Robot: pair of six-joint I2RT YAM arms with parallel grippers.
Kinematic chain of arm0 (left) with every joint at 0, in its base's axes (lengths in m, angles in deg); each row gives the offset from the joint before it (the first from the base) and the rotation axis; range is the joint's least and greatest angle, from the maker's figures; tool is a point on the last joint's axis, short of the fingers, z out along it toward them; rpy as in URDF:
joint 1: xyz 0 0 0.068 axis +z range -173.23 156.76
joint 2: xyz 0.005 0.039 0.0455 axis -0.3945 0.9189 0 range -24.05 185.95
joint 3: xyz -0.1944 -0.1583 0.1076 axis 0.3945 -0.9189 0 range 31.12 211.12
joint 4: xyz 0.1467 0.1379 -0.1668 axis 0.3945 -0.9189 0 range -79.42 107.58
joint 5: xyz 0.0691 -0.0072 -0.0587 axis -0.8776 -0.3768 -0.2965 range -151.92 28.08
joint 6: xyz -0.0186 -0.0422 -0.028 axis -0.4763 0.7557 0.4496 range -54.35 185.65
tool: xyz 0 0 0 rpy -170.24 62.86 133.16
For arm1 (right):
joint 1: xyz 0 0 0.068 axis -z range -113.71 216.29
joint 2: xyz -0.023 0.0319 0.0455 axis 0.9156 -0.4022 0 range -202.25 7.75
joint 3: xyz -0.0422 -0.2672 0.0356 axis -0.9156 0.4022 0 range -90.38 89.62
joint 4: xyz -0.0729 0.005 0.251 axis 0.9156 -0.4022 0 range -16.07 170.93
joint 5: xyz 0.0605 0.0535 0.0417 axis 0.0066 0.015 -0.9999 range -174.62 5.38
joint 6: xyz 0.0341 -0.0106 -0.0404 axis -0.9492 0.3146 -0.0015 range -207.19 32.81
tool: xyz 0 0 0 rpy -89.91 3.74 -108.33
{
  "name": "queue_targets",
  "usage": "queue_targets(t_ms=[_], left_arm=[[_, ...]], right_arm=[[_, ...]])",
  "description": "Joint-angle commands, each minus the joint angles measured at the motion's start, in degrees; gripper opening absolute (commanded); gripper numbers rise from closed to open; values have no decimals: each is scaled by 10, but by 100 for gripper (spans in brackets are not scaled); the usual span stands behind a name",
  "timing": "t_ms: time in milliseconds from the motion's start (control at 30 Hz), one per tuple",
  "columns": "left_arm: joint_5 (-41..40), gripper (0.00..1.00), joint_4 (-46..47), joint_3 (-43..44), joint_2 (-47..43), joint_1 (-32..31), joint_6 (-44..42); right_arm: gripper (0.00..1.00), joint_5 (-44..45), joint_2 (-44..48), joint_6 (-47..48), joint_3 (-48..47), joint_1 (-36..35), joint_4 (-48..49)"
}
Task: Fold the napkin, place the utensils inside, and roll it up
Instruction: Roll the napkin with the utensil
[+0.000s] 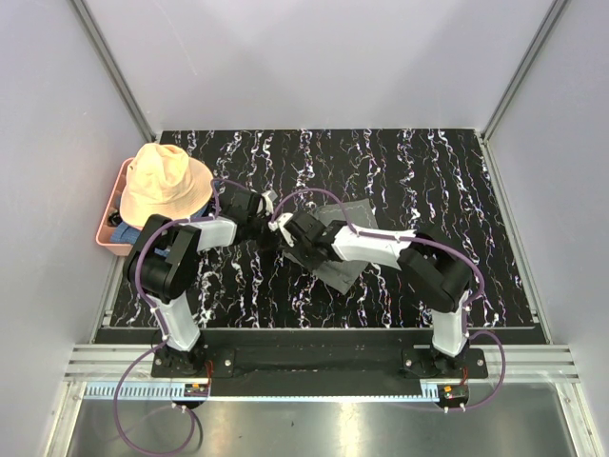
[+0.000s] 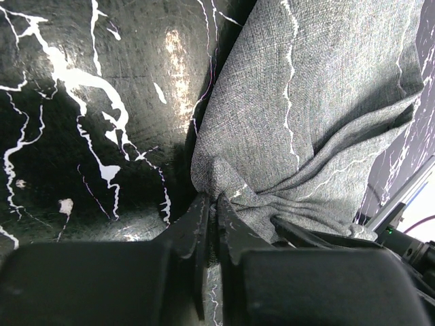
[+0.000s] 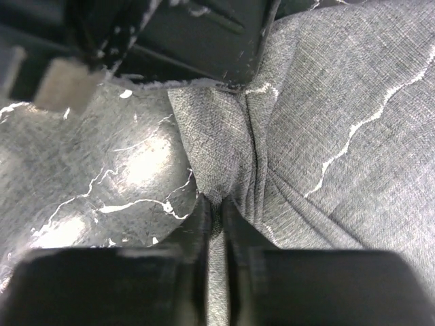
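The grey napkin [image 1: 354, 213] lies mid-table, mostly under my right arm. Both grippers pinch its left edge, close together. My left gripper [image 1: 273, 228] is shut on a bunched fold of the napkin [image 2: 272, 122], and its jaws [image 2: 213, 198] hold cloth between them. My right gripper [image 1: 293, 238] is shut on the same edge of the napkin [image 3: 326, 136], with cloth between its tips [image 3: 213, 202]. The cloth wrinkles out from both pinch points. The left gripper's body shows at the top of the right wrist view [image 3: 170, 34]. The utensils are hidden or out of view.
A peach floppy hat [image 1: 164, 183] sits on a pink basket [image 1: 107, 233] at the table's left edge, with blue cloth [image 1: 128, 234] under it. The table is black marble pattern [image 1: 428, 171], bounded by grey walls on the left, back and right.
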Motion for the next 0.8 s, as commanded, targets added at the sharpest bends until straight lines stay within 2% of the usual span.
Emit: queue_targets(t_ms=[0, 67, 100, 233, 400, 600, 767], left_arm=[[13, 30, 2, 8, -36, 1, -1], [2, 44, 4, 0, -57, 10, 0], [-5, 59, 4, -4, -65, 15, 0], [-51, 72, 3, -27, -129, 28, -11], [-66, 74, 38, -91, -188, 28, -19], [-82, 76, 114, -183, -250, 28, 9], [-50, 77, 159, -231, -279, 26, -8]], right_arm=[[0, -140, -42, 7, 10, 12, -63], [0, -195, -36, 5, 5, 19, -79], [0, -215, -34, 3, 3, 24, -82], [0, -335, -17, -18, -7, 55, -92], [0, -432, -18, -30, -25, 86, -92], [0, -484, -56, -32, -47, 108, -97], [0, -524, -79, -32, -60, 117, -102]])
